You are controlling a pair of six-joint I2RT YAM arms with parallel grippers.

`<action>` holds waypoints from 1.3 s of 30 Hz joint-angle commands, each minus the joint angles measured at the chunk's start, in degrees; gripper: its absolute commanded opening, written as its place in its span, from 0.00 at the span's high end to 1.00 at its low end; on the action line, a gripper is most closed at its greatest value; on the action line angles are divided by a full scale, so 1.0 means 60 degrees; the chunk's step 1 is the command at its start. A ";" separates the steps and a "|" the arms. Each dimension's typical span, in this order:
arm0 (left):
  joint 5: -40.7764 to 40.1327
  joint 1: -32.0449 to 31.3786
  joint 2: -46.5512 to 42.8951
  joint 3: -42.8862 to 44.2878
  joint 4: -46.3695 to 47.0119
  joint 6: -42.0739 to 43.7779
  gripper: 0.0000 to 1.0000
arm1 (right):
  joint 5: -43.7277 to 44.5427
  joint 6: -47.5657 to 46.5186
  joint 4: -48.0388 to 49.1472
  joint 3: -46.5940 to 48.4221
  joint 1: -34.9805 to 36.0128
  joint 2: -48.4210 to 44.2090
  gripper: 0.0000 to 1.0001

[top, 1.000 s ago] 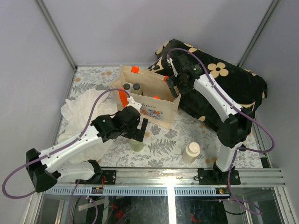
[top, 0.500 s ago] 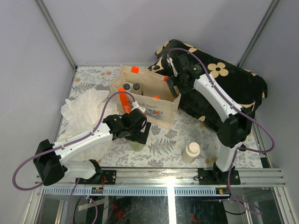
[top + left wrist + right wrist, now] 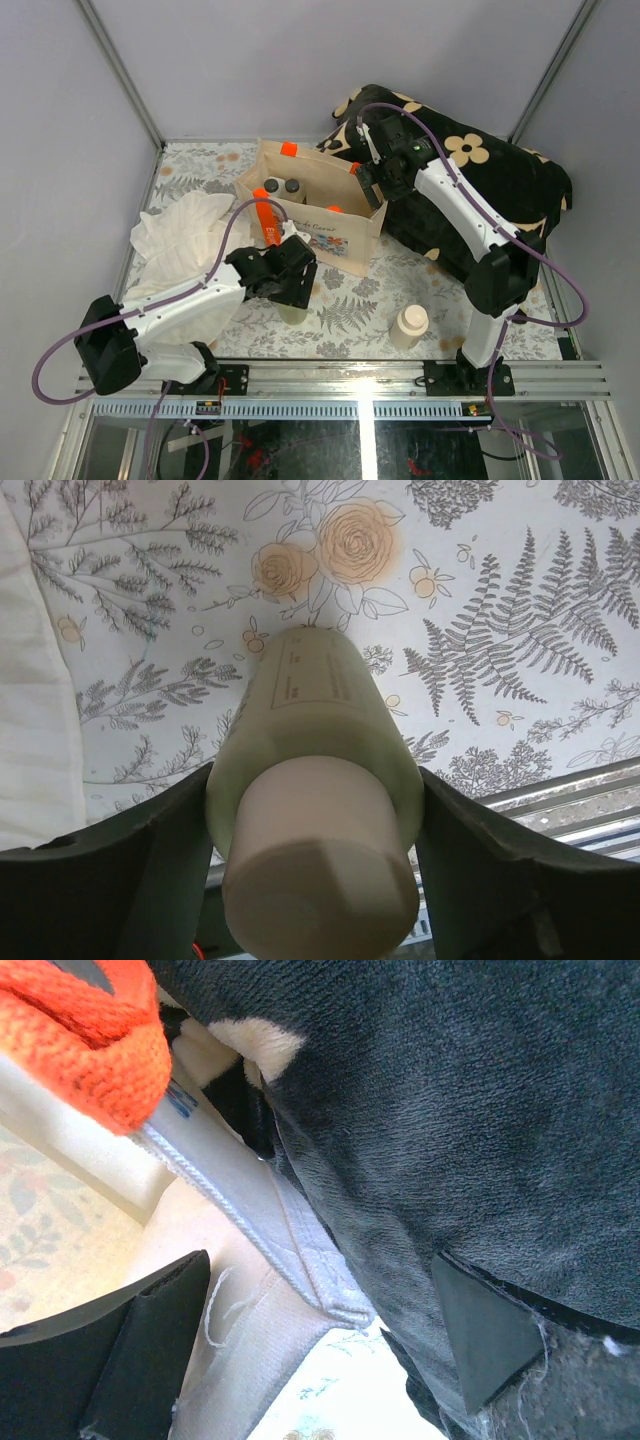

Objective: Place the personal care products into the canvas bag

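Observation:
An olive bottle (image 3: 318, 705) with a cream cap (image 3: 320, 880) stands upright on the floral tablecloth. My left gripper (image 3: 296, 288) is shut on it, both dark fingers (image 3: 130, 870) pressing its shoulders. From above, only the bottle's base (image 3: 293, 313) shows under the wrist. A cream bottle (image 3: 411, 325) stands alone near the front edge. The canvas bag (image 3: 335, 228) sits open at the centre back, with two dark-capped bottles (image 3: 282, 186) inside. My right gripper (image 3: 368, 180) is open, straddling the bag's right rim (image 3: 290, 1250) beside the orange handle (image 3: 90, 1030).
A black cushion with beige flowers (image 3: 490, 180) lies behind and to the right of the bag, pressing against my right gripper's outer finger. A crumpled white cloth (image 3: 175, 245) lies at the left. The metal rail (image 3: 400, 380) runs along the near edge.
My left arm lowered over the olive bottle, and its fingers closed from wide open onto it. The right arm has not moved.

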 commanded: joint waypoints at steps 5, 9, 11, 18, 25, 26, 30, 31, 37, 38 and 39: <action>0.0072 -0.0060 -0.0004 0.0100 0.0551 0.0026 0.99 | 0.0256 -0.0237 0.0025 0.0108 -0.0062 -0.0630 0.00; 0.0588 -0.0047 -0.0243 0.0836 0.0746 0.0577 1.00 | 0.0333 -0.0243 0.0044 0.0127 -0.0070 -0.0703 0.00; 0.1490 -0.0049 -0.0550 0.1499 0.1097 0.1408 1.00 | 0.0372 -0.0177 0.0040 0.0165 -0.0075 -0.0745 0.00; 0.2577 -0.0002 -0.0676 0.5290 0.0340 0.3206 1.00 | 0.0499 -0.0134 0.0095 0.0168 -0.0062 -0.0819 0.00; 0.2260 0.0205 -0.0379 0.7724 0.0135 0.3677 1.00 | 0.0484 -0.0169 0.0154 0.0160 -0.0066 -0.0715 0.01; 0.2125 0.0235 -0.0366 0.7956 0.0209 0.3831 1.00 | 0.0482 -0.0166 0.0170 0.0165 -0.0066 -0.0708 0.01; 0.1520 0.0420 -0.0382 0.8163 0.0609 0.4842 1.00 | 0.0463 -0.0169 0.0192 0.0173 -0.0073 -0.0665 0.01; 0.1400 0.0498 -0.0321 0.8197 0.0708 0.5131 1.00 | 0.0456 -0.0169 0.0187 0.0174 -0.0066 -0.0651 0.01; 0.0452 0.0910 -0.0121 0.8064 0.1549 0.6367 1.00 | 0.0593 -0.0187 0.0118 0.0231 -0.0073 -0.0685 0.00; 0.0434 0.1036 -0.0125 0.7941 0.1772 0.6501 1.00 | 0.0629 -0.0199 0.0103 0.0245 -0.0075 -0.0679 0.01; 0.0441 0.1171 -0.0117 0.7810 0.2058 0.6590 1.00 | 0.0662 -0.0210 0.0088 0.0262 -0.0070 -0.0671 0.00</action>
